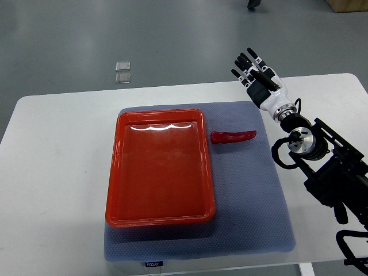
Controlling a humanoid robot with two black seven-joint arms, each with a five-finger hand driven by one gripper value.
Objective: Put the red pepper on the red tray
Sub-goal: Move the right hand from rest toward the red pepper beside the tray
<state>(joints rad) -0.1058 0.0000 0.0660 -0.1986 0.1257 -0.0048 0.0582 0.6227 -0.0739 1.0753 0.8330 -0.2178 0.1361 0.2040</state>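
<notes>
From above, a white surface [57, 172] carries a blue-grey mat [253, 207], and on this mat sits the red tray [161, 217], a rectangular one with a raised rim and nothing inside it. The tray lies on the left half of the mat, with its long side going away from the robot. The red pepper [232, 137] lies on the mat just beside the right rim of the tray, near the far right corner, close to the rim but not touching it. The pepper is flat on its side, and its thinner end points to the right, away from the tray. The right hand [256, 72] comes in from the right edge on a black arm [322, 155] with a white wrist part. It is over the far right corner of the mat, beyond the pepper and a little to the right of it, apart from it. Its dark fingers [246, 60] are stretched out and spread, pointing away from the robot, and they hold nothing. On the grey floor [172, 34] beyond the surface, two small clear squares [122, 72] lie one behind the other. The left arm does not show in this view.
</notes>
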